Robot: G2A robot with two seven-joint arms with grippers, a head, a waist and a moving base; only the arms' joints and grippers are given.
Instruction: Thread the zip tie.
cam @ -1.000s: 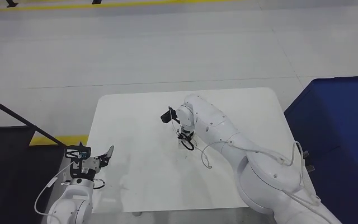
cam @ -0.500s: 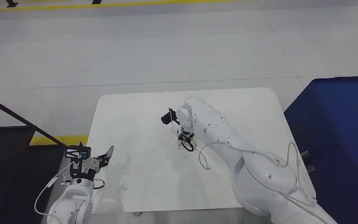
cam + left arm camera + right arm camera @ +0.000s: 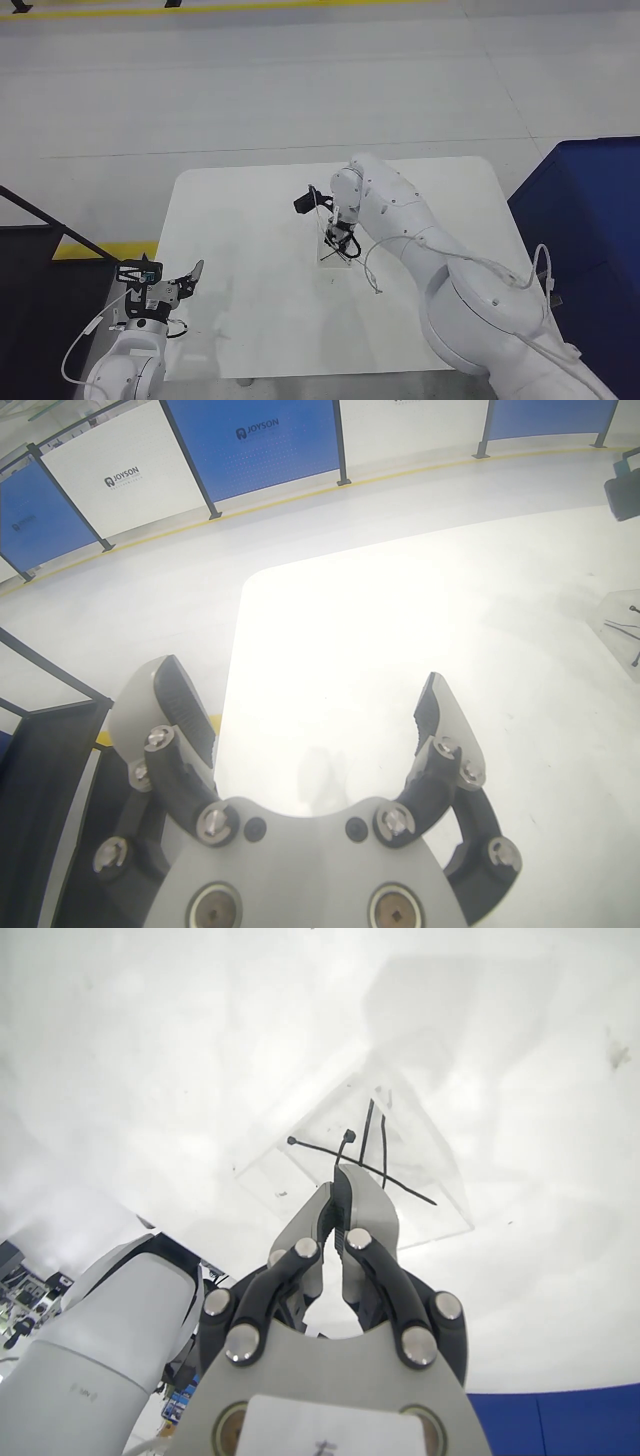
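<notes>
A black zip tie (image 3: 345,1144) stands up from the tips of my right gripper (image 3: 341,1172), which is shut on its strap with the head (image 3: 348,1135) pointing away. Just beyond it a clear plate (image 3: 440,1163) lies on the white table and carries several more black zip ties (image 3: 370,1173). From above, the right gripper (image 3: 343,243) hangs over that plate (image 3: 332,256) near the table's middle. My left gripper (image 3: 300,672) is open and holds nothing, at the table's front left corner (image 3: 172,278). The clear plate (image 3: 620,625) sits far off to its side.
The white table (image 3: 250,220) is bare around the plate. A blue bin (image 3: 590,220) stands beside the table's right edge. A black rail (image 3: 45,222) runs past the left side, near the left arm.
The right arm's wrist has shifted slightly right and toward the back, taking its shut gripper with it over the plate. The left arm has stayed put.
</notes>
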